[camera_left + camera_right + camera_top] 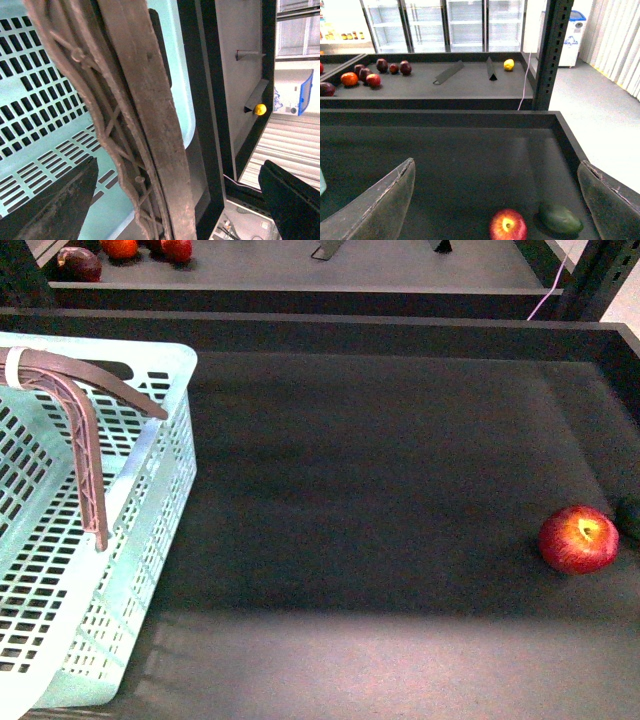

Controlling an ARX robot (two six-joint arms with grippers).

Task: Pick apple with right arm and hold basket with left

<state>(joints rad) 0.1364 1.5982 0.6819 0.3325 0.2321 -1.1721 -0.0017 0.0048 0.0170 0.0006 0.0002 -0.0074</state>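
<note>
Basket (160, 490) handles (86, 445) raised; apple (579, 539) dimple upward

We see only part of the basket (165, 480) from the front; the left and bottom edges cut it off. Its brown handles (150, 125) overrun the left wrist view. Beside the apple (579, 539), the right edge clips a dark green thing (630, 518).
</note>
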